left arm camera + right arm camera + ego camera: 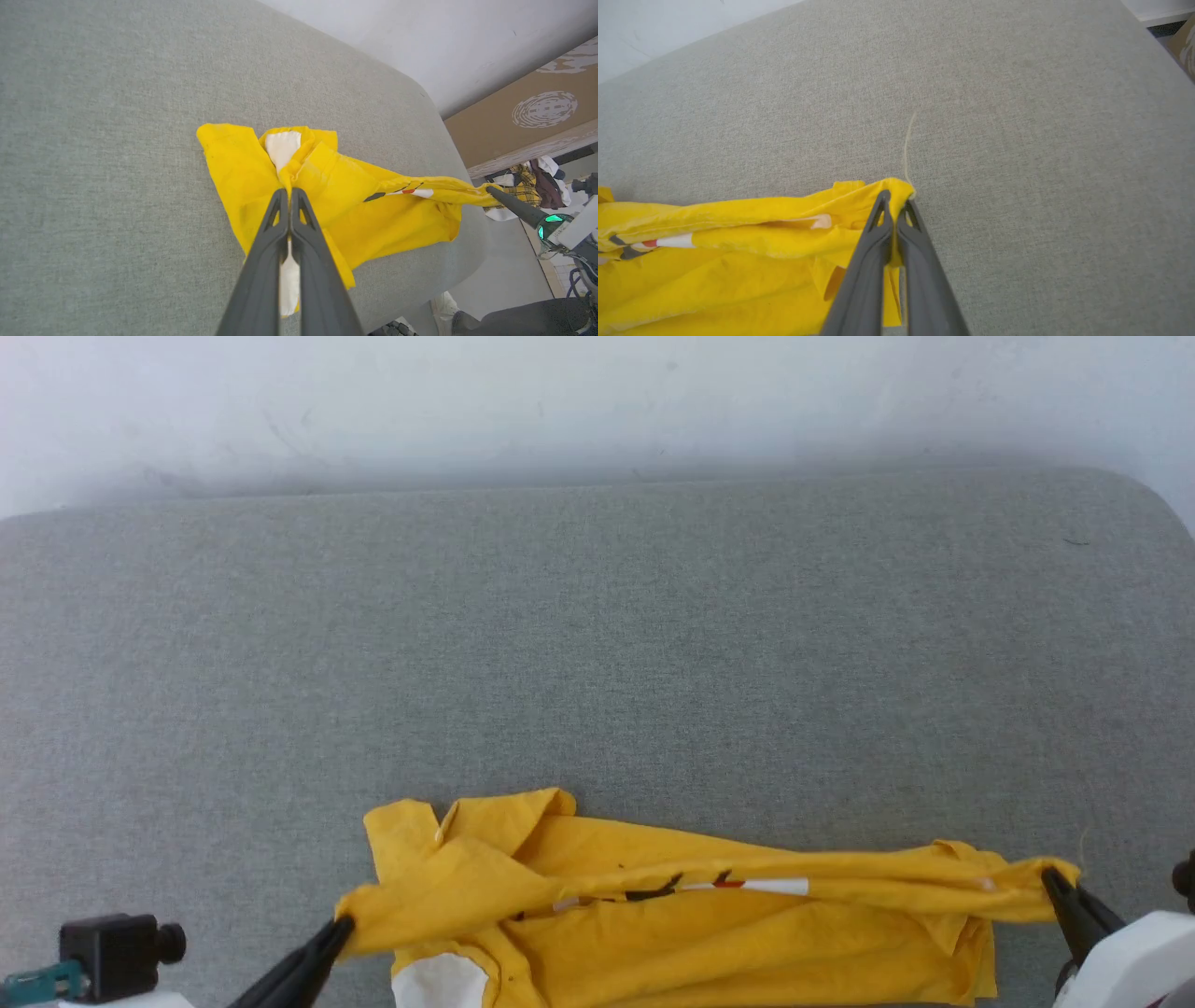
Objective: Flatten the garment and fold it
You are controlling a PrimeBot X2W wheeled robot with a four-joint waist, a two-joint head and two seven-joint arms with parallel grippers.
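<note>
while both grippers pinch its ends, the garment lies stretched left to right

as the garment [700, 933] is held at its two ends, you have no reaching to do. the left gripper [341, 924] is clamped shut on the left end of the cloth, and the right gripper [1050, 875] is clamped shut on the right corner, where a loose thread [908, 140] stands out from the hem. each arm has its own end, so neither one is nearer than the other.

the long axis of the garment runs left to right, in a line between the two sets of fingertips. it sits at the near edge of the grey cushion [597, 644], close to the robot. all the open surface lies on the far side of it. in my judgement this is the relation that matters for you: to flatten it, the cloth should go away from the robot, toward the far side, with both ends moving together so the line stays straight.

the garment is bright yellow and not flat yet. it is doubled over along its length and wrinkled, with a bunched flap at the far left. the print [719, 885] is mostly hidden in a crease, so you see only some black strokes, a bit of red and a white band. a white patch [439, 980] shows at the near left.
</note>
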